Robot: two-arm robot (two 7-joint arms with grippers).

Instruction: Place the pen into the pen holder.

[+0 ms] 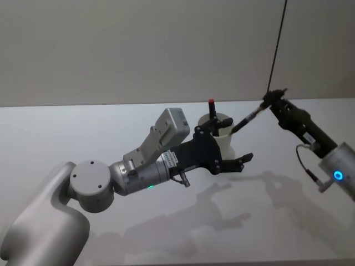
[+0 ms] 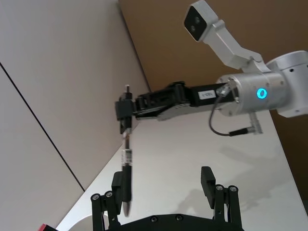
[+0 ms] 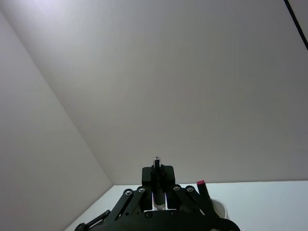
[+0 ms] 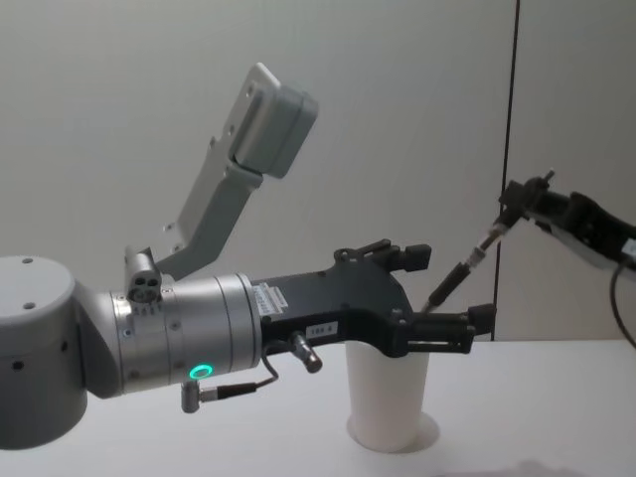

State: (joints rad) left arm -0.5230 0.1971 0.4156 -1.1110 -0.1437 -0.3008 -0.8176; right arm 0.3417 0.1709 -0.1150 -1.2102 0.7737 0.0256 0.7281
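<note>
Two arms work over the white table (image 1: 66,127), and the bulkier presence is the left gripper (image 1: 233,148), reaching from about seven o'clock toward the centre of the head view. Its jaws stand wide open with nothing between them, above and in front of the pen holder (image 4: 388,402) in the chest view, the cup outside the fingers; whether they touch the cup I cannot tell.

The right gripper (image 1: 270,98) comes in from about three o'clock, raised above the table. Its jaws are closed on the upper end of the pen (image 1: 247,119), which slants down toward the cup at roughly eight o'clock from the grip, its tip still just short of the rim.

The pen holder stands upright near the table's centre; a red-capped marker (image 1: 211,111) already stands inside it, at the rim's eleven o'clock side. Being thin paper, the cup is probably light and easily tipped or crushed, so any steadying hold should be gentle and taken on the wall below the rolled rim.

The pen is slim, stiff and likely smooth, so it could pivot in a pinch taken so near its end; a grip nearer mid-barrel would steady it more.
</note>
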